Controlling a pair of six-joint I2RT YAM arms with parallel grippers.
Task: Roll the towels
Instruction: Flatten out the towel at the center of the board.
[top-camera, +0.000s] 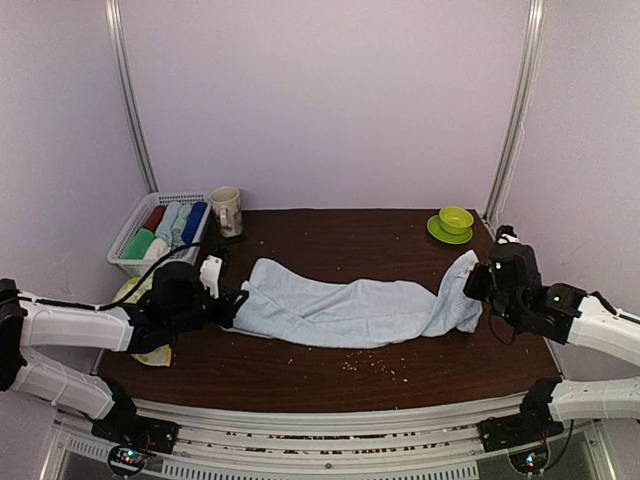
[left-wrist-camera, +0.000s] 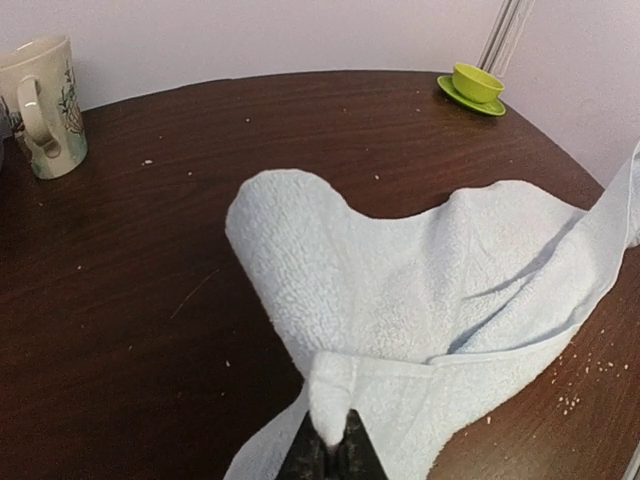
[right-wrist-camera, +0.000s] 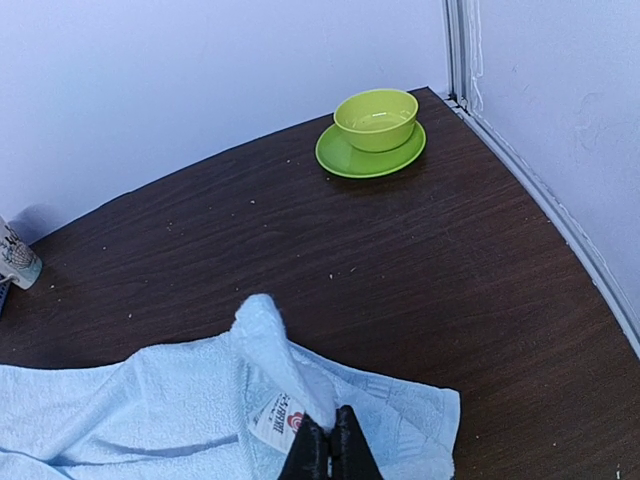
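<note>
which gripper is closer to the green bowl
Right. The right gripper, shut on one end of the pale blue towel, is on the near side of the green bowl; the left gripper holds the other end, across the table.

blue towel (top-camera: 350, 310): long, pale, unrolled, kinda rumpled, stretched left-right across table (top-camera: 330, 235), both ends lifted. yellow-green towel (top-camera: 152, 355): left edge, mostly hidden.

Mug (top-camera: 226, 210) just beside basket (top-camera: 127, 266); green bowl (top-camera: 456, 218) on saucer (top-camera: 441, 234)
</note>
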